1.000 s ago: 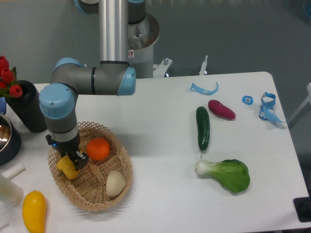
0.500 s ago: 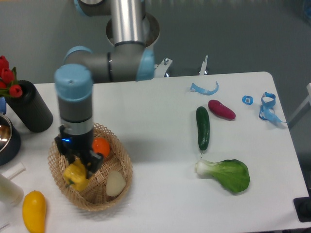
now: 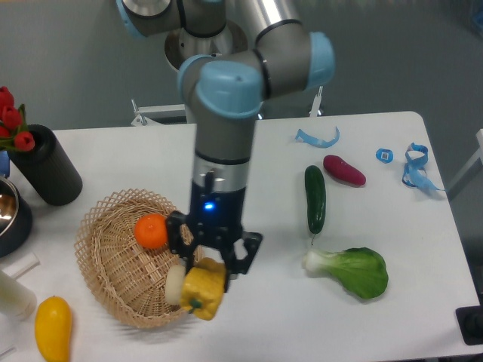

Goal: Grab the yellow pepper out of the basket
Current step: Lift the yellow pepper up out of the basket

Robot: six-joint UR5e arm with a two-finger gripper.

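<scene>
The yellow pepper [image 3: 202, 289] hangs in the air over the right rim of the woven basket [image 3: 113, 275], lobed and bright yellow with a bit of green stem at its lower edge. My gripper [image 3: 213, 264] points down from above and is shut on the pepper, its black fingers on either side of it. An orange [image 3: 152, 231] and a pale white bulb [image 3: 175, 283] lie inside the basket, the bulb partly behind the pepper.
A smooth yellow mango-like fruit [image 3: 53, 327] lies at the front left. A black cylinder [image 3: 47, 166] with red tulips and a metal bowl [image 3: 10, 214] stand at the left edge. A cucumber [image 3: 315, 198], purple vegetable [image 3: 344, 170], bok choy [image 3: 351, 269] and blue scraps [image 3: 416, 167] lie to the right.
The arm has lifted the yellow pepper out of the basket's left side and swung right, carrying it to above the basket's right rim.
</scene>
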